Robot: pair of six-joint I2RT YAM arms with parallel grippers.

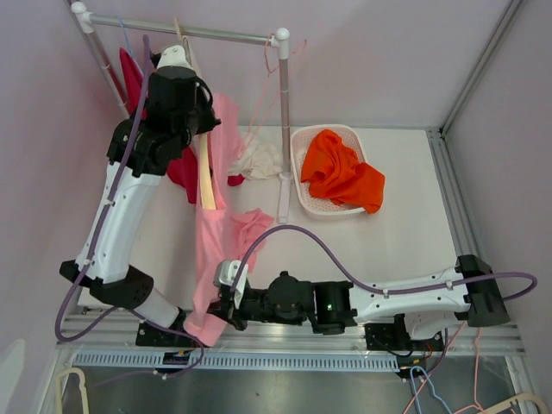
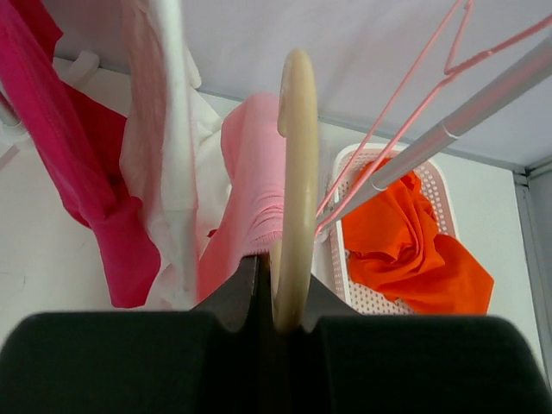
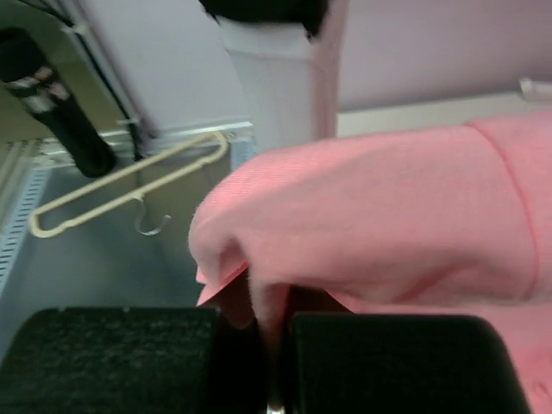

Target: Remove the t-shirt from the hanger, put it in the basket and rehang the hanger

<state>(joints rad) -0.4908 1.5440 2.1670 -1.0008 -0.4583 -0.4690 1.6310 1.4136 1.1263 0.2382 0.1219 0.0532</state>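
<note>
TUG OF WAR AT THE RACK: You are stretching the pink t-shirt (image 1: pixel 211 237) between two arms. It is draping from the cream hanger (image 1: pixel 205 177) near the rail (image 1: pixel 185 33) at 12 o'clock down to the table's near edge at 6 o'clock.

Your left gripper (image 2: pixel 278 297) is clamping the hanger, fingers closed on it. Your right gripper (image 3: pixel 272 332), at 6 o'clock of the hanger, is pinching a fold of the shirt's lower hem with its jaws shut on cloth.

To do this well, you are best holding the hanger firm and drawing the hem steadily toward 6 o'clock. Tip the hanger so one shoulder is slipping out through the neck rather than catching. The magenta garment (image 1: pixel 183 168), hanging at 9 o'clock of the hanger, is crowding the path and may drag along.
</note>
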